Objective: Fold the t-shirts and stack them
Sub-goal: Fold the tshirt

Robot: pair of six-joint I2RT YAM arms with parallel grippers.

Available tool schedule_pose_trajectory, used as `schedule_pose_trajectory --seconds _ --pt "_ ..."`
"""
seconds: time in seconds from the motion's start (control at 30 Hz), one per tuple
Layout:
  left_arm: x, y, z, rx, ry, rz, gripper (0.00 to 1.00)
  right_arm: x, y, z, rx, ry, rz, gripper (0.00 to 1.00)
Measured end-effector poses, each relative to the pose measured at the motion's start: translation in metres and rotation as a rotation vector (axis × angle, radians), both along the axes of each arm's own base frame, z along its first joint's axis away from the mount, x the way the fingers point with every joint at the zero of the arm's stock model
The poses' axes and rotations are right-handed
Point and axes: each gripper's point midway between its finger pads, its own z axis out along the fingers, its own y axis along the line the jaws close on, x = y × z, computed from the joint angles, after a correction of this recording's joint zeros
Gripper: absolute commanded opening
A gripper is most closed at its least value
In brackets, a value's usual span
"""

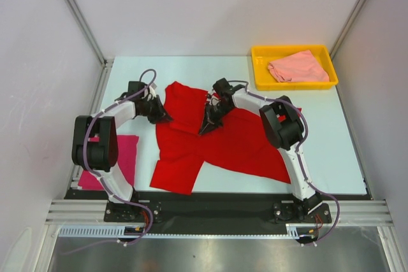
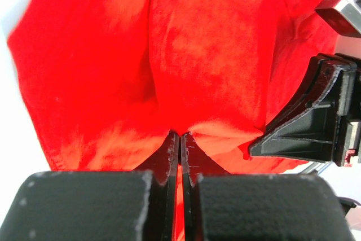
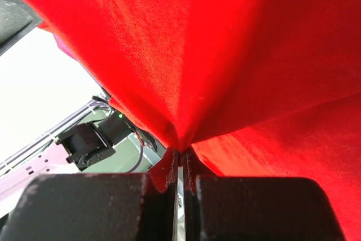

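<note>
Red shirt (image 1: 242, 148) is pinched by left jaws and right jaws, both clenched on cloth, likely so a fold is lifted off the bench (image 1: 325, 151).

I reach inward from both sides, my left gripper (image 1: 163, 118) and right gripper (image 1: 205, 129) each pinched tight on the red t-shirt (image 1: 239, 146).
</note>
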Motion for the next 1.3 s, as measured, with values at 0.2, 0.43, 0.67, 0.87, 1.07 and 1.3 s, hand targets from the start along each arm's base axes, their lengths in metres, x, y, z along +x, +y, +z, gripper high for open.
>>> schedule_pose_trajectory --seconds 0.2,0.43,0.67,0.87,1.07,1.3 --pt "-0.012 0.001 -0.01 0.002 0.038 0.0 0.14 -0.004 -0.002 -0.003 -0.005 0.011 -0.006 0.25" --pt "-0.019 0.017 -0.008 0.079 0.003 0.033 0.63 0.006 -0.018 -0.003 -0.053 -0.024 -0.024 0.51" --pt "0.021 0.023 0.044 0.121 -0.209 0.02 0.83 0.039 -0.111 0.04 -0.149 -0.155 -0.212 0.61" --pt "0.116 0.017 0.048 0.156 -0.366 -0.034 0.82 0.071 -0.235 0.067 -0.264 -0.25 -0.508 0.74" --pt "0.184 0.023 0.015 0.238 -0.399 -0.038 0.72 0.071 -0.312 0.06 -0.362 -0.231 -0.695 0.75" --pt "0.237 0.022 0.017 0.252 -0.439 -0.039 0.71 0.071 -0.366 0.052 -0.423 -0.222 -0.808 0.75"
